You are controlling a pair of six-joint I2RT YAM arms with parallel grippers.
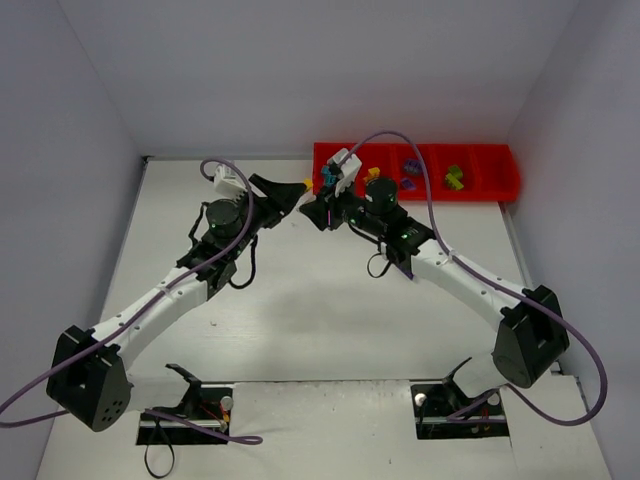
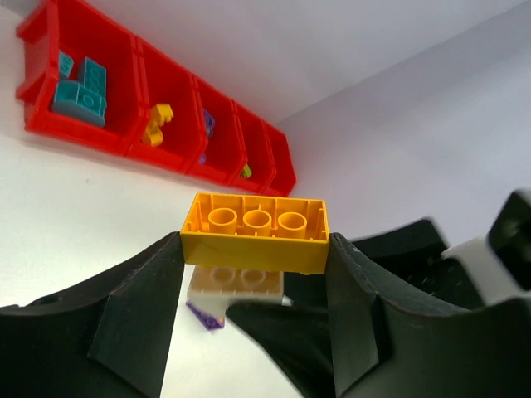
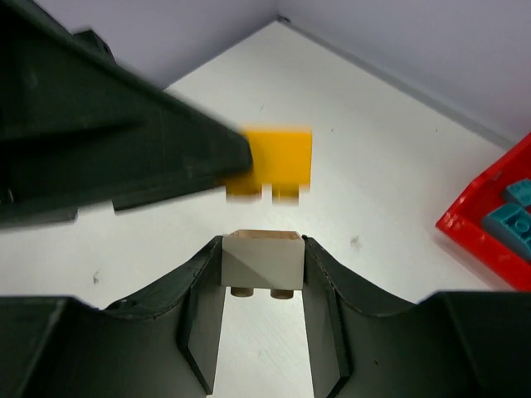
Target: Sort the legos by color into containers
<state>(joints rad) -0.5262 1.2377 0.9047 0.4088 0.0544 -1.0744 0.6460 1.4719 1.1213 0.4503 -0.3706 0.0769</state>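
Off tray's [image 1: 480, 191] edge, left end effector [image 2: 255, 250] pinches yellow brick [image 2: 255, 230]; right [image 3: 263, 267], white brick [image 3: 262, 259].

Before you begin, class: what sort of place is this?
Probably a robotics lab cell: bare walls flanking a white table, a red tray of legos, the left end effector gripping a yellow-orange brick, the right end effector a white brick.

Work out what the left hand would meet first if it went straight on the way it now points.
Most likely the right hand's wrist or camera mount; the pale brick is beside the yellow-orange brick that the left hand itself holds. The gap between the two bricks cannot be judged.
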